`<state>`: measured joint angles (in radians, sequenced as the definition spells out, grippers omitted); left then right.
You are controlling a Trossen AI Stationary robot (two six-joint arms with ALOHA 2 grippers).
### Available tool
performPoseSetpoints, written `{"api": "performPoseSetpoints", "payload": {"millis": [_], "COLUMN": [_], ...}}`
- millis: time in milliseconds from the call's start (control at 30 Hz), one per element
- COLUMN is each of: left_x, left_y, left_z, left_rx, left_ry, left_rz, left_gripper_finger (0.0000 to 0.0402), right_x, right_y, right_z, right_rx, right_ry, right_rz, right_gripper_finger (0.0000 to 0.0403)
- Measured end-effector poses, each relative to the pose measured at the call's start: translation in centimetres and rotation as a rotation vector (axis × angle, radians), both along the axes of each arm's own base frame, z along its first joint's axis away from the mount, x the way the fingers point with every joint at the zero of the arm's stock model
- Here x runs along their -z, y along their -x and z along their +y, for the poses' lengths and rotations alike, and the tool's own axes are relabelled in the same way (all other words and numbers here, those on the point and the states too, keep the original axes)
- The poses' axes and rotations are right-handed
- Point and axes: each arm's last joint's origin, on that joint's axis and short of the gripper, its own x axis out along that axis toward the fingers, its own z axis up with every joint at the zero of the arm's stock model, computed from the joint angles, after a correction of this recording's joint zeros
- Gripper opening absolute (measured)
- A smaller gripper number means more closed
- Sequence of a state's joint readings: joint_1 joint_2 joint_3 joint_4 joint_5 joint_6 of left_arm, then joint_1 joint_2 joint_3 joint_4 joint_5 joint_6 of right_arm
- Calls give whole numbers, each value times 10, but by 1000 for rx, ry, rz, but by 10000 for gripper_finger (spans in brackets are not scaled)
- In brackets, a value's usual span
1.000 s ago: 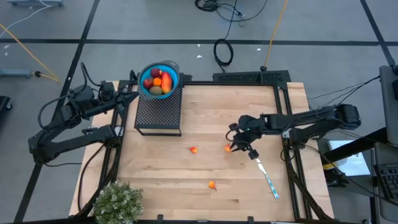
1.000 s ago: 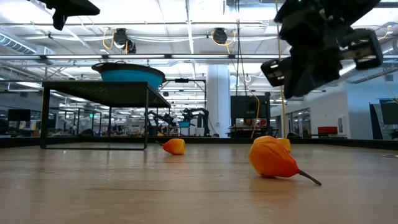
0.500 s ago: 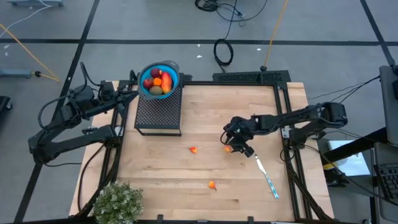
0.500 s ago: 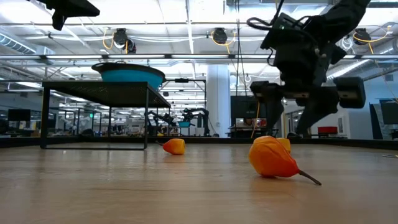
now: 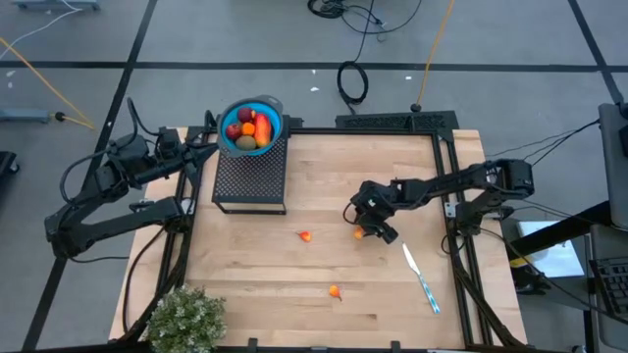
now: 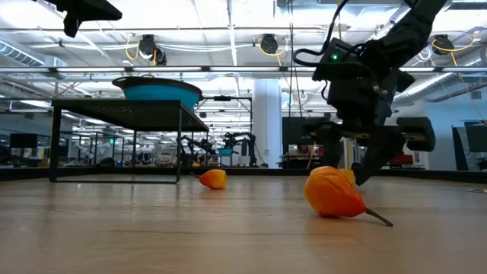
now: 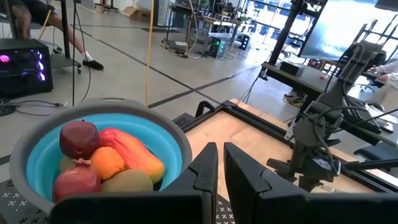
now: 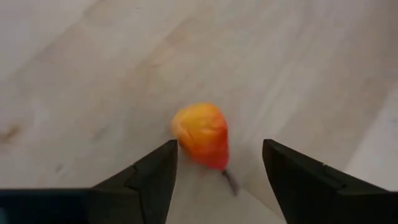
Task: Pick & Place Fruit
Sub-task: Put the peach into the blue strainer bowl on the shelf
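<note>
Now the right gripper (image 8: pixel 214 163) hangs partly open over a small orange fruit (image 8: pixel 202 135), holding nothing; the left gripper (image 7: pixel 219 163) sits shut, empty, beside the bowl (image 7: pixel 171 127).

Orange fruit bits (image 5: pixel 306 235) dot pale wood table (image 5: pixel 324 196); teal bowl (image 5: pixel 270 110) holds red and olive pieces.

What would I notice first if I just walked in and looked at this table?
Probably the right hand, out over the middle of the wooden table with its fingers open on either side of a little orange fruit. Next, the blue bowl heaped with red and orange fruit, up on a black mesh stand at the table's far edge, with the left hand close beside it. Two more orange bits lie on the wood.
</note>
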<state>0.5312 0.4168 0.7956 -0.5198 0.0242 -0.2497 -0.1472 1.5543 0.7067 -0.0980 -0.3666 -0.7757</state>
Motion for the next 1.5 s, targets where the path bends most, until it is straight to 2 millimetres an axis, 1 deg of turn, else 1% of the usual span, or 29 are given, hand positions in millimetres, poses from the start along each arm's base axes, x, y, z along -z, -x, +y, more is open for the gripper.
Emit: {"api": "performPoseSetpoints", "payload": {"millis": [133, 267, 600, 867, 1067, 1400, 1500], "left_x": [0, 0, 0, 0, 0, 0, 0], "left_y": [0, 0, 0, 0, 0, 0, 0], "left_z": [0, 0, 0, 0, 0, 0, 0], "left_rx": [0, 1, 1, 1, 0, 1, 0], "left_ry": [-1, -4, -8, -3, -3, -3, -2], "left_rz": [1, 3, 5, 2, 2, 3, 3], "left_gripper_finger": [26, 26, 26, 26, 26, 26, 26], "right_x": [-1, -1, -1, 15, 15, 14, 12], "right_y": [-1, -1, -1, -8, -8, -6, -6], "right_z": [-5, -4, 0, 0, 0, -2, -3], "right_rx": [18, 2, -25, -48, -21, -9, 15], "right_ry": [2, 5, 5, -56, -60, -46, 4], "right_rz": [-20, -20, -28, -13, -5, 5, 4], "right_gripper_finger": [215, 204, 201, 201, 197, 149, 132]}}
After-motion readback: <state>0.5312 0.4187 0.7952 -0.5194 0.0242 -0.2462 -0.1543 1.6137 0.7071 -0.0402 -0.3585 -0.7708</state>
